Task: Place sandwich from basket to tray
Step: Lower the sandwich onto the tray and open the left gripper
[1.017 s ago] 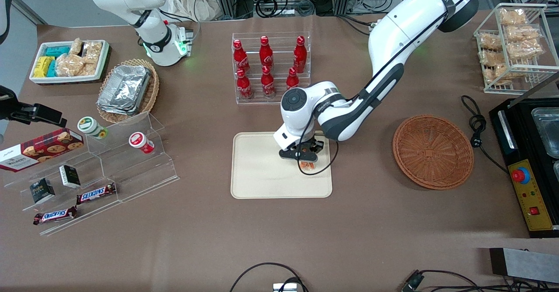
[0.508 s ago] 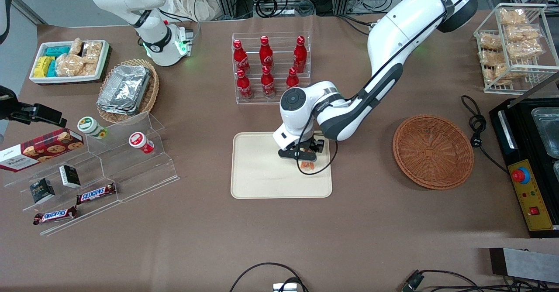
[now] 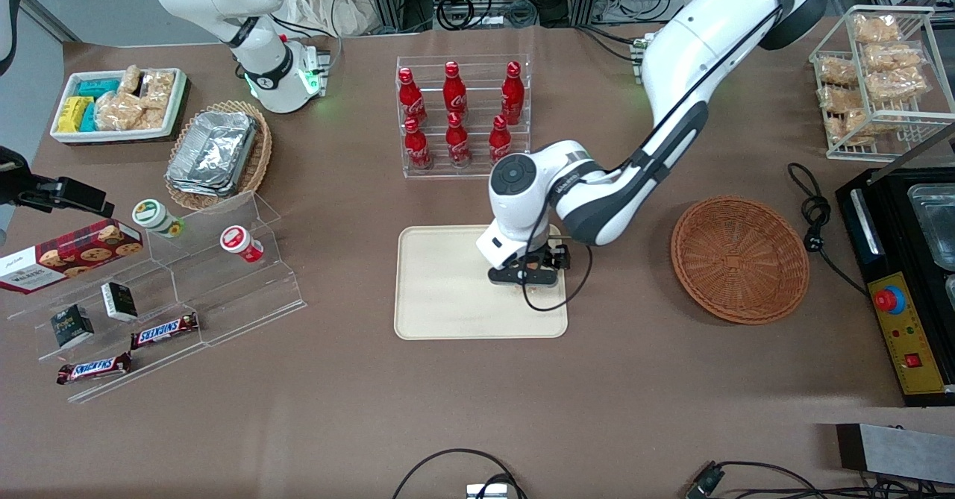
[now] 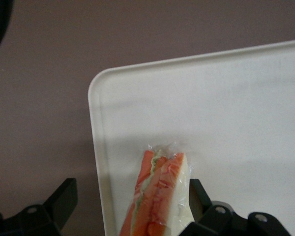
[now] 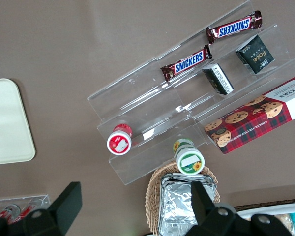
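1. Sandwich (image 4: 160, 196) is out of sight from the front; the gripper (image 3: 527, 275) hangs low over the tray (image 3: 440, 290), at the end toward the emptied basket (image 3: 739, 259). Much bare tray lies toward the parked arm.
2. Wrist camera: the wrapped wedge stands between the jaws, which are wide open, so I judge it released. It sits just inside the tray's rounded corner, brown desk (image 4: 39, 98) alongside.
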{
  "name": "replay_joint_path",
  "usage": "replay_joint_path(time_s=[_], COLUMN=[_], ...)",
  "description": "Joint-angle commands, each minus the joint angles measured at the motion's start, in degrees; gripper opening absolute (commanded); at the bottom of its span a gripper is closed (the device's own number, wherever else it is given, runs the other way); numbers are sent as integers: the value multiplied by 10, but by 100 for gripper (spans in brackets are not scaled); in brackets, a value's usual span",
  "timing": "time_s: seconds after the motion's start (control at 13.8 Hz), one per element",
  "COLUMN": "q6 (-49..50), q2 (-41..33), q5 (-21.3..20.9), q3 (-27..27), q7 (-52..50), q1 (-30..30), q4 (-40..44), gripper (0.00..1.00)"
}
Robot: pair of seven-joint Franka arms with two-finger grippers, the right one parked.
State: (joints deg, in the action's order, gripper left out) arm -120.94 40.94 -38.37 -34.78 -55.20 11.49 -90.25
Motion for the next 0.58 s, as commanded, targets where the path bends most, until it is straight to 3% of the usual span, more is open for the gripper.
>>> replay_joint_path(time_s=[0.0, 0.51], q6=[40, 140], q2=[-36, -46], q5=[42, 87], q3=[0, 0], q7=[0, 37], q1=[-2, -33], q4=[19, 132], gripper=[100, 100])
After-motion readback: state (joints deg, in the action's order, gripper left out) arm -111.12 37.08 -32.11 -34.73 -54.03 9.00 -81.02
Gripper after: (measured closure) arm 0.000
